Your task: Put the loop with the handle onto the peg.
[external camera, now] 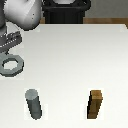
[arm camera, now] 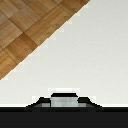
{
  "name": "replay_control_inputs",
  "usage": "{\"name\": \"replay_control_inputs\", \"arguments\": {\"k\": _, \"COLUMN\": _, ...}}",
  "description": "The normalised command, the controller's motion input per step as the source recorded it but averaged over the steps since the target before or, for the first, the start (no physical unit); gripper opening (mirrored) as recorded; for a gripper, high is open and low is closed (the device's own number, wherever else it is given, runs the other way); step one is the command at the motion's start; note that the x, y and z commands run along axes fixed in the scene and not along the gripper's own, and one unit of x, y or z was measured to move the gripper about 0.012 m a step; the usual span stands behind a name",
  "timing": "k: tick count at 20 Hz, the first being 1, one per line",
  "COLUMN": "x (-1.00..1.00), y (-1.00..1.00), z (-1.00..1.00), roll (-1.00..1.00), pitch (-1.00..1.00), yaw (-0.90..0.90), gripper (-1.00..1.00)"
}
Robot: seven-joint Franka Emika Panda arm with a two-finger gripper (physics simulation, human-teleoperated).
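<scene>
The loop with the handle is a flat grey ring at the exterior view's left, and its stub handle points up into my gripper. The gripper is shut on that handle and holds the ring just above the white table. The peg is a dark grey upright cylinder that stands on the table nearer the front, a little to the right of the ring and apart from it. In the wrist view only a grey piece of the loop shows between the dark jaws; the peg is out of that view.
A brown wooden block stands upright at the front right, level with the peg. My black base sits behind the table's far edge. The wrist view shows the table edge and wood floor beyond it.
</scene>
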Motion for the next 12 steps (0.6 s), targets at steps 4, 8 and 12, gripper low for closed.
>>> {"name": "replay_control_inputs", "arguments": {"k": 4, "x": 0.00, "y": 0.00, "z": 1.00, "roll": 0.00, "pitch": 0.00, "yaw": 0.00, "gripper": -1.00}}
{"name": "replay_control_inputs", "arguments": {"k": 8, "x": 0.00, "y": 0.50, "z": 0.25, "roll": 0.00, "pitch": 0.00, "yaw": 0.00, "gripper": -1.00}}
{"name": "replay_control_inputs", "arguments": {"k": 12, "x": 0.00, "y": 1.00, "z": 0.00, "roll": 0.00, "pitch": 0.00, "yaw": 0.00, "gripper": -1.00}}
